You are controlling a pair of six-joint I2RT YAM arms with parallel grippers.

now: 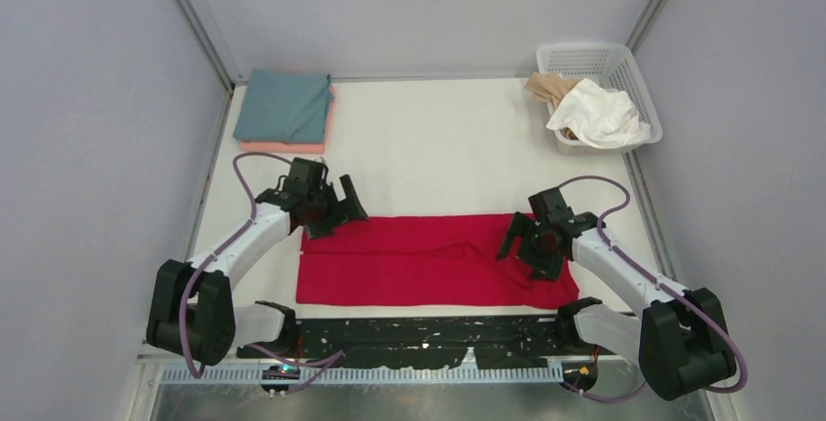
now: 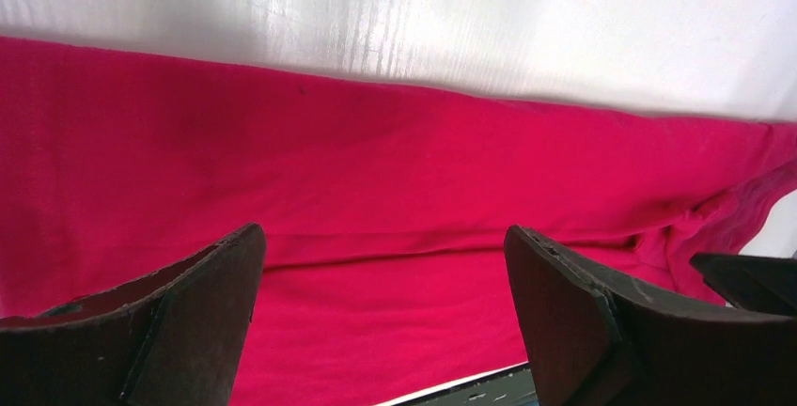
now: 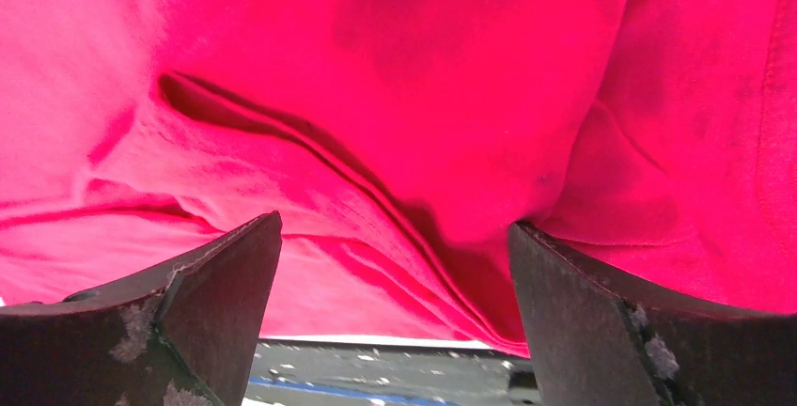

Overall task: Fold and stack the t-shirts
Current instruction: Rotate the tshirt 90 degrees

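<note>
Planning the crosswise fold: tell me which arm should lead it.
Probably the right. The right gripper hangs open squarely over the right end of the red t-shirt, while the left gripper, also open, sits only at its far-left corner.

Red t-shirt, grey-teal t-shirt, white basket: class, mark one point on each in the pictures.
red t-shirt [image 1: 429, 260]: top external view, middle of the flattened cloth.
grey-teal t-shirt [image 1: 282, 104]: top external view, centre of its upper face.
white basket [image 1: 582, 58]: top external view, far lattice wall.
</note>
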